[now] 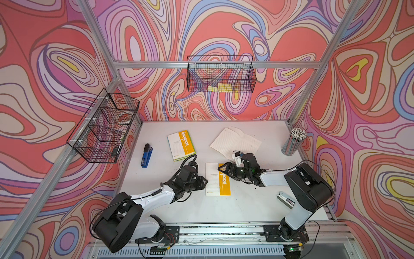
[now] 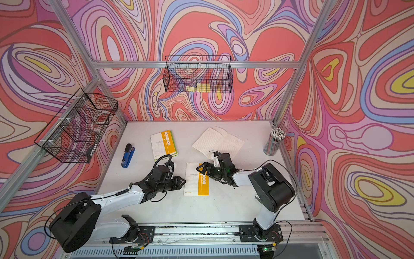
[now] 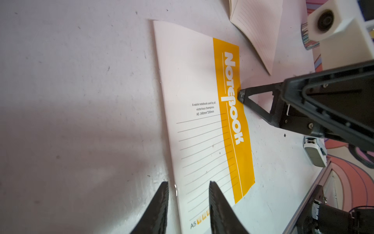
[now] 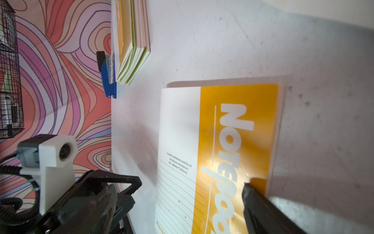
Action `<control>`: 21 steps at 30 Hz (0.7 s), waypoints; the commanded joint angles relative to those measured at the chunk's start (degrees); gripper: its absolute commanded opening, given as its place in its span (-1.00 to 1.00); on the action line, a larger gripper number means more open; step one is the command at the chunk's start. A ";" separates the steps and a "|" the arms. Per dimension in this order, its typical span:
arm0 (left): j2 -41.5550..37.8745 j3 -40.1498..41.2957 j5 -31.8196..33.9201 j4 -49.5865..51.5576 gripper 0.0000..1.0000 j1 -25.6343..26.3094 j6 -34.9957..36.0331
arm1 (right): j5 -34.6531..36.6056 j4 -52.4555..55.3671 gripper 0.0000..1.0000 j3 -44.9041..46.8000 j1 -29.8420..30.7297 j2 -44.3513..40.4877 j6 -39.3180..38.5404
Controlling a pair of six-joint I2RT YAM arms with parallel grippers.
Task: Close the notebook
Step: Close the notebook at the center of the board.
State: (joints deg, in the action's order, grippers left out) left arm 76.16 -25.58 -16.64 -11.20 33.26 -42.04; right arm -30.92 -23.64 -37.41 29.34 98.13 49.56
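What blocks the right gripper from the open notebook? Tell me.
Nothing visible. The right gripper touches the orange band of the closed notebook; the open notebook lies farther back, beside that arm, only bare table between.

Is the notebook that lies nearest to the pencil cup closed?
No, the notebook near the pencil cup lies open in both top views, with its lined pages facing up.

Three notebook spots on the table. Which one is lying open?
The back-right notebook by the pencil cup: lined pages up. The centre notebook and the stack beside the blue stapler are shut, orange covers showing.
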 commanded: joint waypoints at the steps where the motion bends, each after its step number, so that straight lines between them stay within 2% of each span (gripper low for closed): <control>1: 3.45 1.56 -5.93 -8.79 -0.30 -2.19 -2.74 | 0.86 1.74 0.97 1.46 0.45 -0.72 -0.69; 15: 11.64 1.66 -9.75 -17.37 -0.30 -4.09 -6.49 | 0.86 2.04 0.97 1.97 0.45 -1.26 -0.95; 21: 15.26 3.40 -13.26 -24.70 -0.33 -6.12 -9.10 | 0.77 2.02 0.97 2.08 0.45 -1.27 -1.04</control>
State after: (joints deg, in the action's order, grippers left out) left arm 89.54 -23.55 -27.59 -30.39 28.18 -48.86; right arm -30.92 -23.66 -36.71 29.34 97.54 49.12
